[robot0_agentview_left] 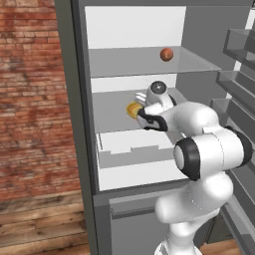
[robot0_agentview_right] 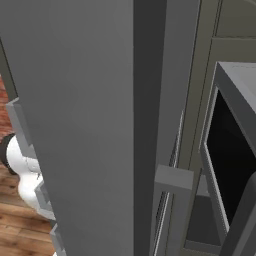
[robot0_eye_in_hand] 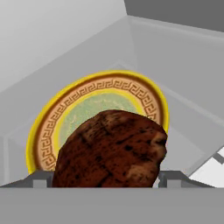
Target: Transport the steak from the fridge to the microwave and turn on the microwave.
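The steak point(robot0_eye_in_hand: 109, 153), a dark reddish-brown lumpy piece, lies over the near part of a yellow-rimmed patterned plate point(robot0_eye_in_hand: 87, 105). My gripper point(robot0_eye_in_hand: 107, 180) has one fingertip point(robot0_eye_in_hand: 41, 179) against each side of the meat and is shut on it. From the left base view, my gripper point(robot0_agentview_left: 139, 109) reaches into the open fridge point(robot0_agentview_left: 74, 124) at its middle shelf, right at the plate point(robot0_agentview_left: 132, 109). The steak itself is hidden by the hand there. The microwave point(robot0_agentview_right: 230, 165), with its dark window, stands at the right past the fridge's open grey door.
A round orange-brown ball point(robot0_agentview_left: 166, 54) sits on the upper shelf. A pale drawer point(robot0_agentview_left: 129, 144) lies under the middle shelf. The fridge door's shelves point(robot0_agentview_left: 239, 99) stand close on the right of my arm. A brick wall point(robot0_agentview_left: 30, 99) and wood floor are to the left.
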